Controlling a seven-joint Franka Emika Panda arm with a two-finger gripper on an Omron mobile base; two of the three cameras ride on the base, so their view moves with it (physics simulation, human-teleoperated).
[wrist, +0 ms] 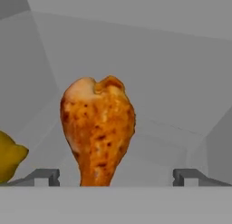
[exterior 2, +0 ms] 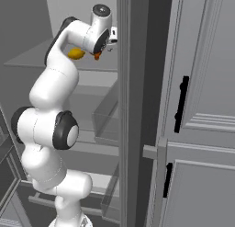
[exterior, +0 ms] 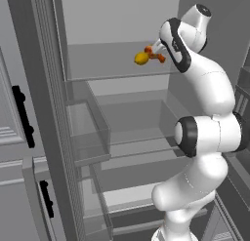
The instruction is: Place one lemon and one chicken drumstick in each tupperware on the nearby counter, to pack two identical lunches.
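Now hand (wrist: pixel 116 177) wide open, chicken drumstick (wrist: pixel 97 134) between fingertips

The white arm rose from its base, folded at the dark elbow joint, and reached up and forward, wrist bent at the top. The end effector (wrist: pixel 116 177) stood wide open, its two dark fingertips (wrist: pixel 44 177) far apart, gripping nothing
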